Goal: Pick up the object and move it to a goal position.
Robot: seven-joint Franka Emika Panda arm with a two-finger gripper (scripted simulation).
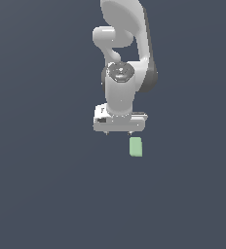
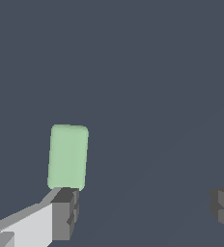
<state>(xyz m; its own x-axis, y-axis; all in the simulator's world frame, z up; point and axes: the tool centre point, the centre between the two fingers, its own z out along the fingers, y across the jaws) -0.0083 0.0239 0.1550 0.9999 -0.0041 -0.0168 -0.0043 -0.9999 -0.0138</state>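
Background [image 1: 37,194]: uniform dark slate-blue surface, matte, filling both views edge to edge. Faint diagonal tonal banding visible in the wrist view. Lighting: soft, even, diffuse.

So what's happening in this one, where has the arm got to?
A single white robot arm is going for a small mint-green block lying on a plain dark floor. Its gripper is open and holds nothing. The wrist view shows the block just ahead of one fingertip, not between the two fingers, so the gripper isn't lined up yet. No goal marker is visible.
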